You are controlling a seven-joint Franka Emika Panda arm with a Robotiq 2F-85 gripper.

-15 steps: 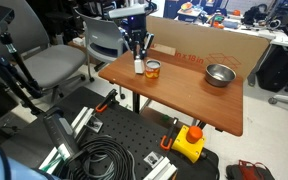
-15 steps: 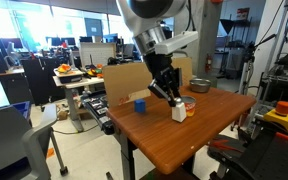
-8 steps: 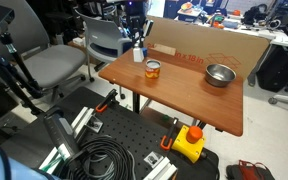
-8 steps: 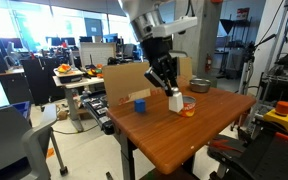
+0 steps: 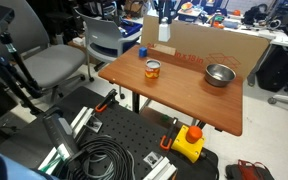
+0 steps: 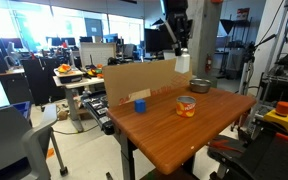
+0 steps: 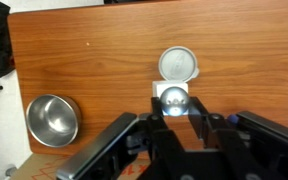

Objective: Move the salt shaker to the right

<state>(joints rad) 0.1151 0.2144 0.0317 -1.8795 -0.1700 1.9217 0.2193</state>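
Note:
My gripper [image 5: 163,22] is shut on the small white salt shaker [image 5: 164,32] and holds it high above the wooden table [image 5: 174,100]. In an exterior view the gripper [image 6: 180,52] grips the shaker [image 6: 182,64] well above the orange jar [image 6: 187,105]. In the wrist view the shaker's shiny top [image 7: 173,99] sits between the fingers [image 7: 173,112], with the jar's lid [image 7: 179,65] seen far below.
A metal bowl [image 5: 220,75] [image 7: 52,118] stands on the table's far side from the jar [image 5: 153,69]. A small blue object [image 5: 143,51] [image 6: 139,104] sits near the cardboard wall [image 5: 219,45]. Chairs, cables and a yellow box surround the table.
The gripper has lifted the salt shaker from the tabletop beside the orange jar, up high above the table. The jar, bowl and blue object have not moved.

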